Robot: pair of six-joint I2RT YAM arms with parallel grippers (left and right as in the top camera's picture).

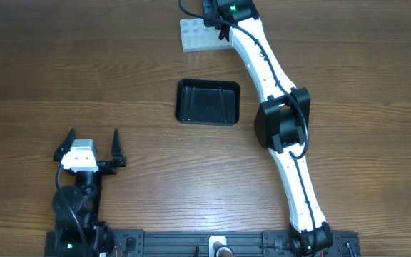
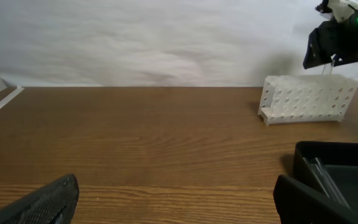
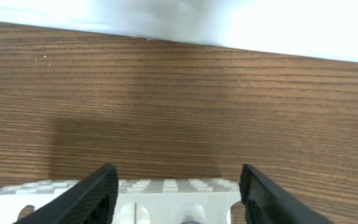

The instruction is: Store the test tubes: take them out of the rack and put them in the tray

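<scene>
The white test tube rack stands at the far side of the table, and the black tray lies just in front of it. My right gripper hangs over the rack's right end. In the right wrist view it is open, its fingers straddling the rack's top, with a tube's rim between them. In the left wrist view a few clear tubes lie in the tray. My left gripper stands open at the near left, holding nothing.
The bare wooden tabletop stretches left of the rack and tray. A white backdrop closes off the far edge. The right arm's black elbow joint sits right of the tray.
</scene>
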